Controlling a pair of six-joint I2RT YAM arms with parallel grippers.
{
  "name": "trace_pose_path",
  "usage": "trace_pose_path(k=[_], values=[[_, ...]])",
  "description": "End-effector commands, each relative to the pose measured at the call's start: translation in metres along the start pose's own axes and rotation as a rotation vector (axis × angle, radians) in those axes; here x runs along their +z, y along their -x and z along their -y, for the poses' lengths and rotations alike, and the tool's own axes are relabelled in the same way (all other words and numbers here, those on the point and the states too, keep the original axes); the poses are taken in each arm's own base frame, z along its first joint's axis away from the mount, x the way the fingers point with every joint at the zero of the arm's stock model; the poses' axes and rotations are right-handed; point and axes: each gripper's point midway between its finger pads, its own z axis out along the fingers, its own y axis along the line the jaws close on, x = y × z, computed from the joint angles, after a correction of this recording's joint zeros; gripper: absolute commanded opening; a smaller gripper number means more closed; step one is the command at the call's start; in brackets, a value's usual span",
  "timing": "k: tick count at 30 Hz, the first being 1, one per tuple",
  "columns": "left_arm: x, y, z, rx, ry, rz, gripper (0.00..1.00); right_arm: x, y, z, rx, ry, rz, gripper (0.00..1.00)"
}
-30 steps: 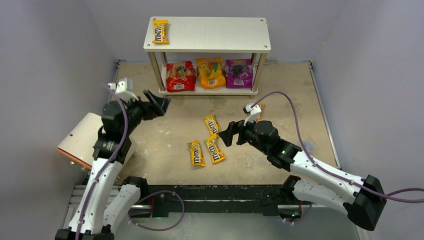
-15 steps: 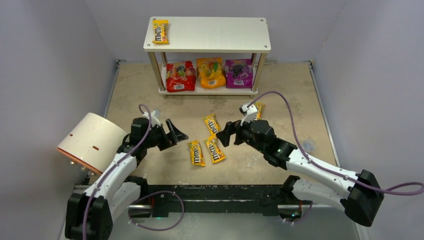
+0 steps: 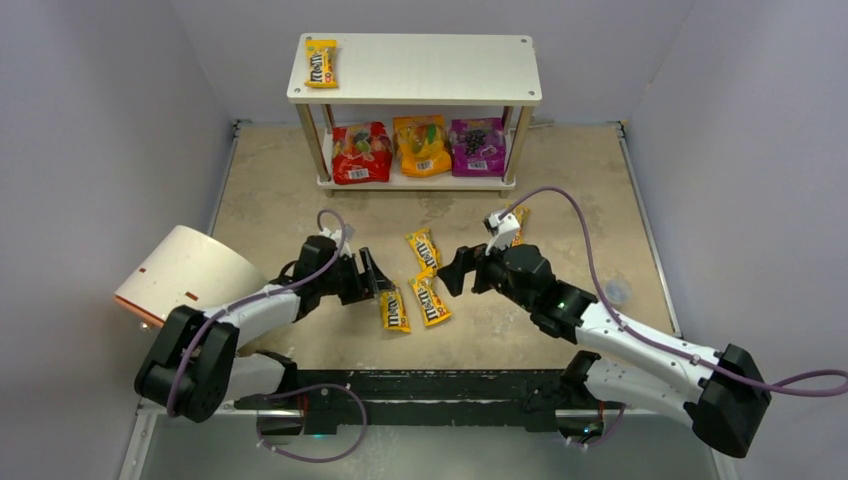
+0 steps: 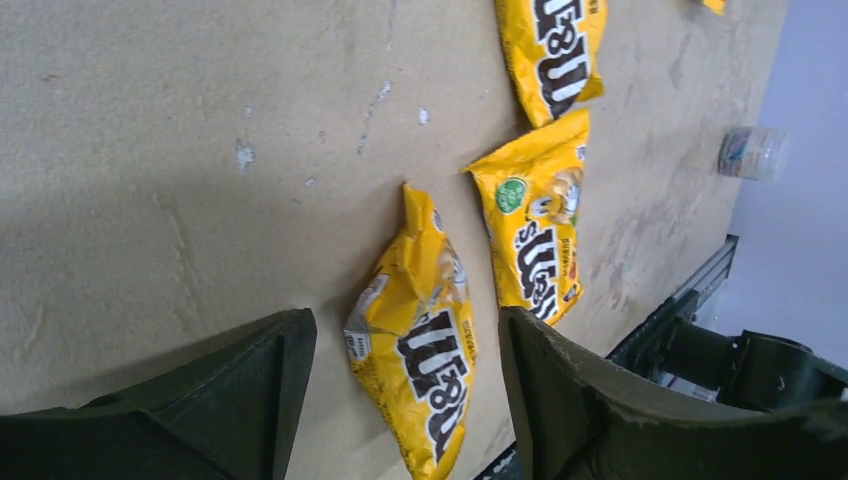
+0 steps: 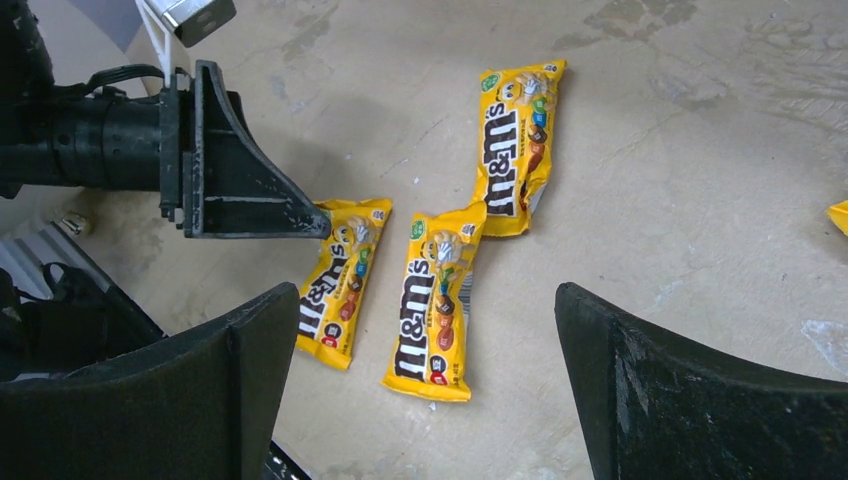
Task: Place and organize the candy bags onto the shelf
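The shelf (image 3: 415, 70) stands at the back. One yellow M&M's packet (image 3: 321, 63) lies on its top board. The red (image 3: 361, 153), orange (image 3: 421, 146) and purple (image 3: 477, 146) pouches sit on the lower board. Three M&M's packets lie on the table: left (image 3: 393, 306), middle (image 3: 431, 298), far (image 3: 424, 249). Another (image 3: 520, 222) peeks out behind the right wrist. My left gripper (image 3: 378, 283) is open and low, and the left packet (image 4: 420, 350) lies between its fingers. My right gripper (image 3: 452, 272) is open and empty, above the middle packet (image 5: 438, 300).
A white-and-orange cylinder (image 3: 180, 275) lies at the left by the left arm. A small clear cap (image 3: 615, 292) sits at the right. A black rail (image 3: 420, 385) runs along the table's near edge. Walls close in both sides.
My left arm has swung down from near the shelf to low over the table, up to the left packet. The right gripper has barely moved.
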Motion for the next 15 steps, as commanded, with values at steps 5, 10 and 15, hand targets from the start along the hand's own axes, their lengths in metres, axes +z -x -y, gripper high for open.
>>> trace_pose_path(k=[5,10,15], values=[[0.015,0.007,-0.004,0.048,-0.019,0.027,0.56,-0.004,0.011,0.000,0.009,-0.008,0.045,0.99],[0.020,0.002,0.003,0.040,-0.067,0.005,0.50,-0.002,0.009,0.001,0.010,-0.016,0.038,0.99],[0.026,-0.002,0.000,0.031,-0.062,-0.010,0.38,0.001,0.007,0.003,0.009,-0.023,0.029,0.99]])
